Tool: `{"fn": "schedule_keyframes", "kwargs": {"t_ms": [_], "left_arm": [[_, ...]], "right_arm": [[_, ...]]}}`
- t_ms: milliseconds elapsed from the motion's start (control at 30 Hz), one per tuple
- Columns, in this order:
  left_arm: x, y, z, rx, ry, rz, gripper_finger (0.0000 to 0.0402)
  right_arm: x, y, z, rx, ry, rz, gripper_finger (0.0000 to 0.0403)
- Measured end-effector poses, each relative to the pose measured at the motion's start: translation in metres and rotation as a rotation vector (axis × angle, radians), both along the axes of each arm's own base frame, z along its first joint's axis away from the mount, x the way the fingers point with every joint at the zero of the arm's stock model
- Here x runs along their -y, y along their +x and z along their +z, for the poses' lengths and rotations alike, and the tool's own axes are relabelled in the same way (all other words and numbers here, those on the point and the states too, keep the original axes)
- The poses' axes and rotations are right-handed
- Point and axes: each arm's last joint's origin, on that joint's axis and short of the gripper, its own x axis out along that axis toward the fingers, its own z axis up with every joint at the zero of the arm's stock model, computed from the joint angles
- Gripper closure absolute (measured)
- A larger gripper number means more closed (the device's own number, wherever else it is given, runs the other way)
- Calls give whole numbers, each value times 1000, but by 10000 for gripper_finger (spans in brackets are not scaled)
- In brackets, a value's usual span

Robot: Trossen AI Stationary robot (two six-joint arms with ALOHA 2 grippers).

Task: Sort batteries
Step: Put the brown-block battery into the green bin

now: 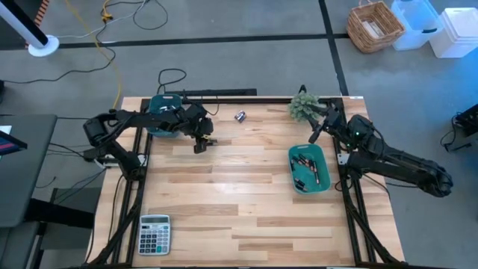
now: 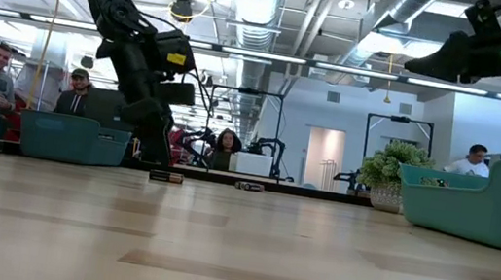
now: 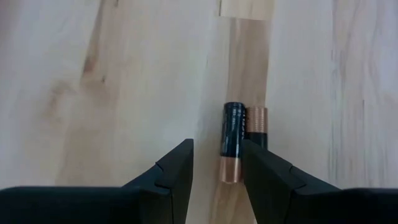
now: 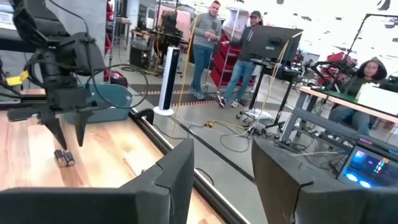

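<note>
Two dark batteries with copper ends lie side by side on the wooden table, also seen in the high view. My left gripper hovers open just above them, fingers pointing steeply down, with one battery showing in the gap between the fingers. The right wrist view shows its fingertips clear of the pair. Two more batteries lie farther back. Several batteries lie in the teal bin on the right. My right gripper is raised above that bin's far end, open and holding nothing.
A second teal bin stands at the far left, partly under my left arm. A small green plant stands at the far right, and a grey calculator lies at the near left corner. People stand beyond the table.
</note>
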Motion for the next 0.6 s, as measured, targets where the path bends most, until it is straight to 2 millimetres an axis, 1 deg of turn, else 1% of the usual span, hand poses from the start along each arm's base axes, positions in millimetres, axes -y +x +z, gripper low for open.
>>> {"fn": "schedule_keyframes", "kwargs": {"t_ms": [333,600], "left_arm": [[1,0,-4,-12,-30,-1,275],[-1,4,-20,-59,-39,8,275]], "right_arm": [[0,-1,-2,-15,10,-11,232],[0,-1,-2,-9,16,-11,232]]}}
